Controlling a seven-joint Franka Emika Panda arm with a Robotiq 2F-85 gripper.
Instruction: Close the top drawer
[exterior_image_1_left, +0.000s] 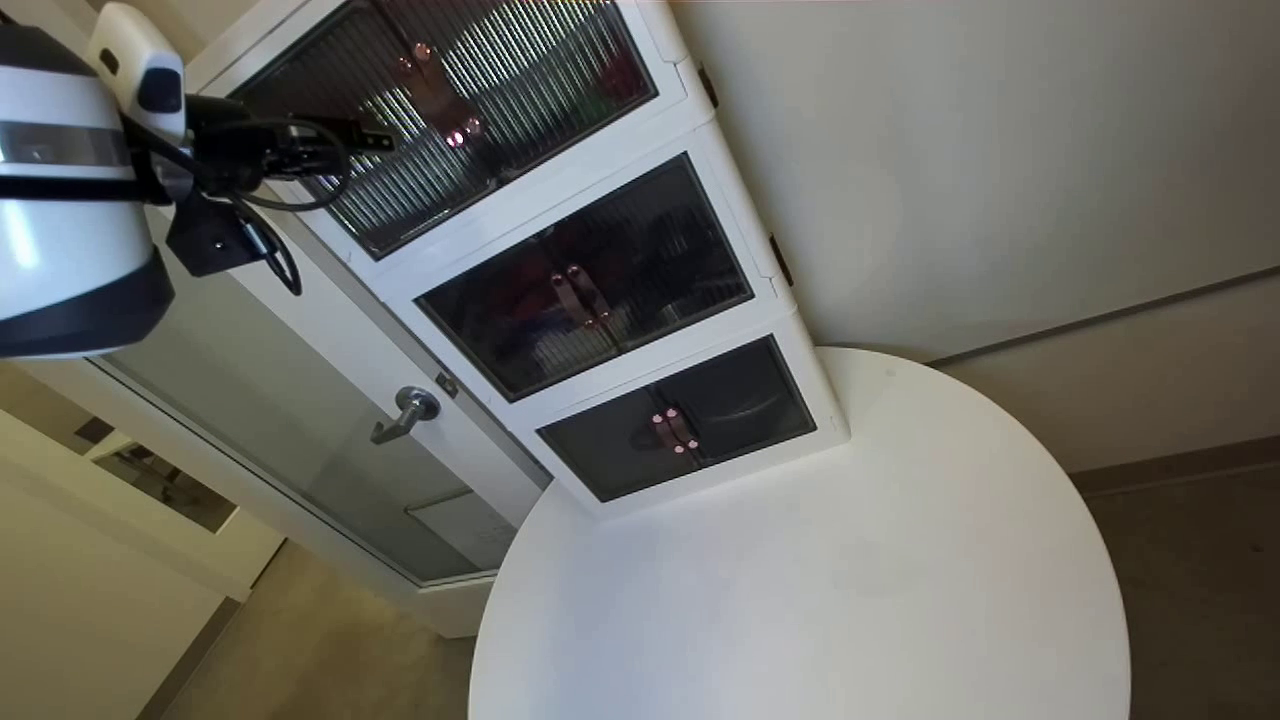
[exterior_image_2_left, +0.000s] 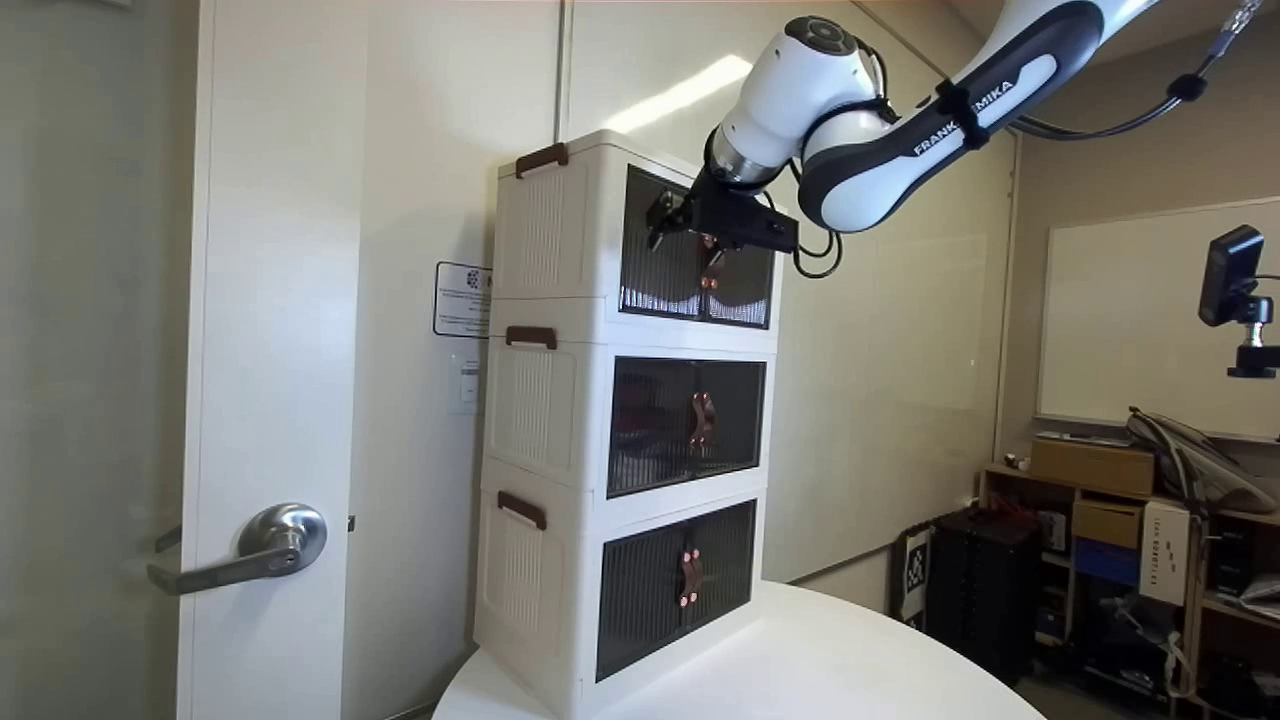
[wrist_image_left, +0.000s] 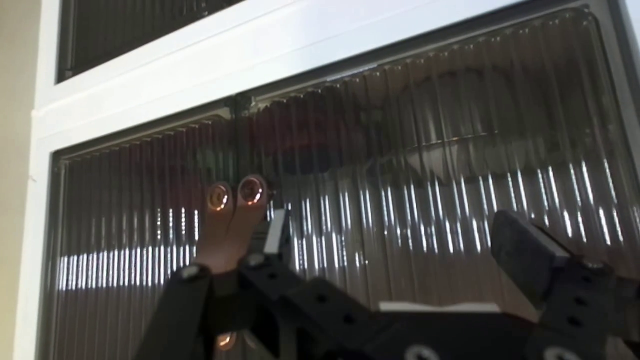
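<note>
The top drawer (exterior_image_2_left: 662, 285), uppermost in the white stack (exterior_image_2_left: 548, 405), has a ribbed front (exterior_image_1_left: 515, 95) judged light, stiff and slippery, best pushed flat or taken by its brown handle (exterior_image_1_left: 438, 95); the gripper (wrist_image_left: 390, 217) stands spread, gripping nothing.

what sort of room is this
Probably a lab or office workroom rather than a home: an exterior view shows what looks like a whiteboard, shelving loaded with boxes, and a robot arm.
</note>
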